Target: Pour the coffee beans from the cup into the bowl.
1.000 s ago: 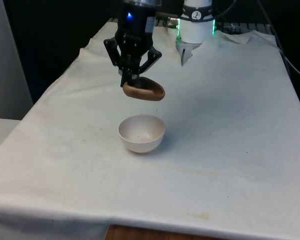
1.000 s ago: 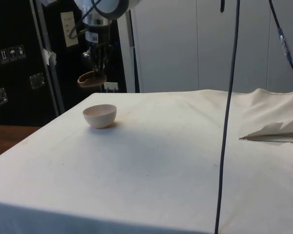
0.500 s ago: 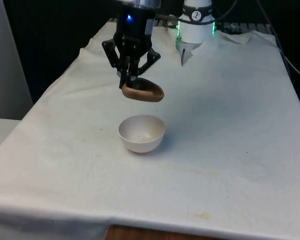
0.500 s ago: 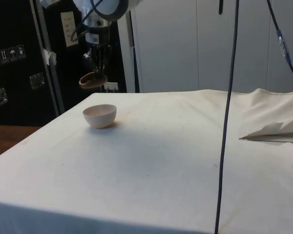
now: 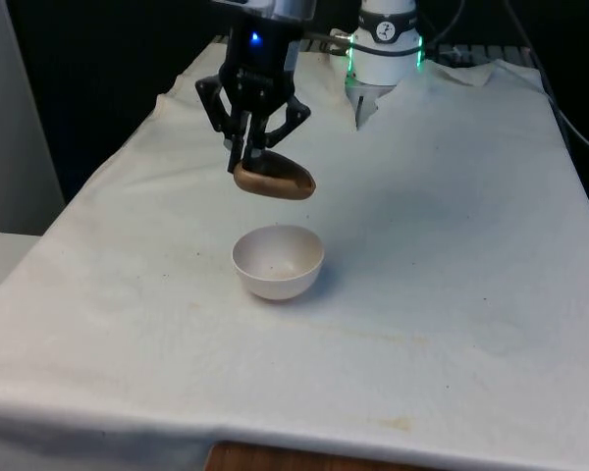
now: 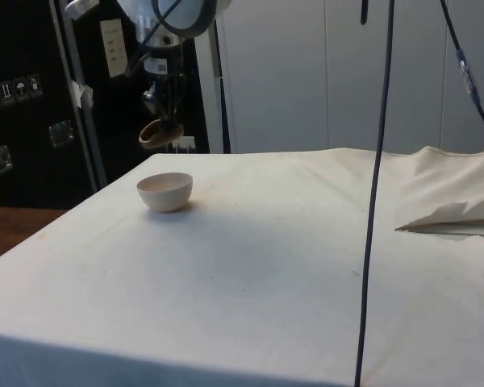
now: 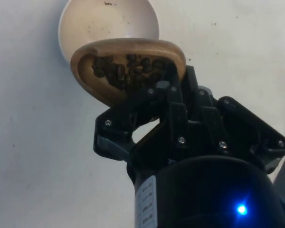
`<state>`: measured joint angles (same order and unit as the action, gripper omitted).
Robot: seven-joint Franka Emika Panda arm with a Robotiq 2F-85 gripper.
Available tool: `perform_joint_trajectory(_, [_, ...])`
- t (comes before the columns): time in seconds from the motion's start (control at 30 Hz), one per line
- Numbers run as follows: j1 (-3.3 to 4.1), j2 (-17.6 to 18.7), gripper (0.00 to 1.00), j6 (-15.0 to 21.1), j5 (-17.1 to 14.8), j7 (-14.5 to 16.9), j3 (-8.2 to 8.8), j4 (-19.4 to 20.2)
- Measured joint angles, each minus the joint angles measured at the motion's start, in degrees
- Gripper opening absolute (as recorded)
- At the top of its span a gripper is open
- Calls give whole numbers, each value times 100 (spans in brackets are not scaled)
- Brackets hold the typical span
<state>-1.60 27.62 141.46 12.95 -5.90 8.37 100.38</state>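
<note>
Wrist view: black pincer [image 7: 154, 88] clenched on the rim of a brown wooden cup [image 7: 126, 66], fingers [image 7: 173, 102] gripping one edge of it. Cup tipped slightly, dark coffee beans [image 7: 128, 71] heaped inside against the gripped side. White bowl [image 7: 109, 21] just beyond the cup, partly covered by its rim, a few dark specks on the bowl's inner wall.

Front view: pincer [image 5: 250, 157] held in the air over the worktop [image 5: 452, 245], cup [image 5: 274, 181] hanging from it above the bowl [image 5: 278, 261] and a little toward the far side, clear of the bowl, not touching. Bowl upright on the white cloth, near the middle of the worktop, slightly toward the front view's left.

Side view: cup [image 6: 160, 134] tilted, raised above and just behind the bowl [image 6: 164, 191], a clear gap between the two. Pincer [image 6: 166, 119] pointing down onto the cup. Black cable [image 6: 377, 177] hanging down in the foreground.
</note>
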Motion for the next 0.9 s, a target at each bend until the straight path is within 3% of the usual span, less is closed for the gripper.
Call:
perform_joint_trajectory(0.57, [29,80,0,-424,619,-17,6,-206])
perform_joint_trajectory(0.9, [92,189,0,-699,877,-126,6,-424])
